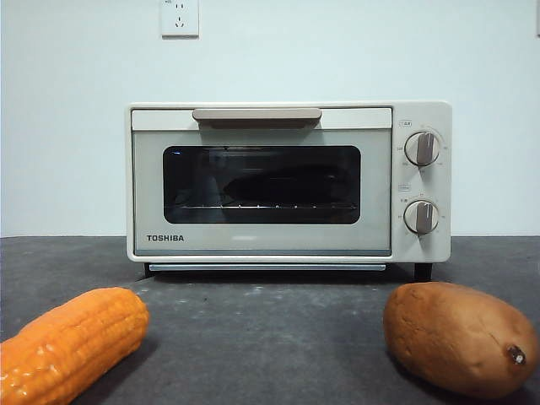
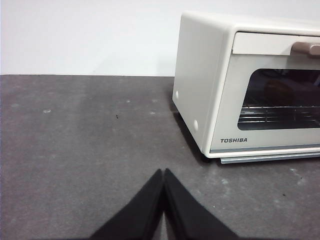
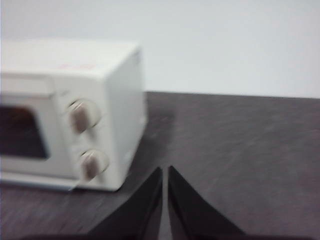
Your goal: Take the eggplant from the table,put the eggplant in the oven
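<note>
The oven (image 1: 287, 181) door is closed with a dark shape, likely the eggplant (image 1: 270, 181), inside; both grippers (image 2: 163, 172) (image 3: 165, 170), pressed together and empty, sit short of it, so little seems left.

Orange corn cob (image 1: 72, 342) lying low at the near left, brown sweet potato (image 1: 460, 337) at the near right, well apart from each other, white wall socket (image 1: 179, 17) high on the pale wall (image 1: 337, 51) behind

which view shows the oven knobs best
The front view: both knobs on the oven face the camera, sharp. The right wrist view shows them blurred and at an angle; the left wrist view cuts them off entirely.
</note>
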You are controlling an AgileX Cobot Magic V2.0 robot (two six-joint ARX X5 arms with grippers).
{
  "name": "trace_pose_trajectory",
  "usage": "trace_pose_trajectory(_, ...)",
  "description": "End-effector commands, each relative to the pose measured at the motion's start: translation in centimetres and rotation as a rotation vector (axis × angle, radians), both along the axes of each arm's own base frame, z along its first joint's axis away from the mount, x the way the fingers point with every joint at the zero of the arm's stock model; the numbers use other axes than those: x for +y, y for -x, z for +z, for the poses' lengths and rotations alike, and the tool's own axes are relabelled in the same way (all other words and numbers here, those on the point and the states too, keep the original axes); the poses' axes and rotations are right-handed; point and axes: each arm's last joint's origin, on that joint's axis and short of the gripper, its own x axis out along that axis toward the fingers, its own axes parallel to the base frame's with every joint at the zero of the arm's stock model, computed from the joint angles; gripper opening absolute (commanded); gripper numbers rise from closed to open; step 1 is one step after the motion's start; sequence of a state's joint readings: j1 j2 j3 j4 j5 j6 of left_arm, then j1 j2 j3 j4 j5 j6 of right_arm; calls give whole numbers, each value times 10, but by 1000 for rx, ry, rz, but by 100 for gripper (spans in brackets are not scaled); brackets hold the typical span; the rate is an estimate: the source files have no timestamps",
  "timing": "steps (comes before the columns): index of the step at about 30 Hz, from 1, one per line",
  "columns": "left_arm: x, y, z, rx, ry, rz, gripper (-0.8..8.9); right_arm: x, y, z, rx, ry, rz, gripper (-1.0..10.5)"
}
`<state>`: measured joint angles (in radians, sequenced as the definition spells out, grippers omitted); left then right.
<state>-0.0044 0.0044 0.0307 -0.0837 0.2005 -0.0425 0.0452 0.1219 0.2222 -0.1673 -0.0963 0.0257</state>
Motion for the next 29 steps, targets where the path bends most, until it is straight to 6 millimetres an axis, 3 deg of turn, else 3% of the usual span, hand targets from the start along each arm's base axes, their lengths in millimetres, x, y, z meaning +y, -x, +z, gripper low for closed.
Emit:
trace_pose_trajectory(1, 0, -2, -8, 16, -8, 2, 6, 0, -1, -11, 11, 5, 28, 3)
trace_pose_trajectory(16, 0, -2, -8, 16, -8, 2, 6, 1, -4, -63, 104, -69, 45, 3)
trace_pose_trajectory(29, 0, -2, -8, 16, -8, 2, 6, 1, -4, -62, 95, -73, 42, 3)
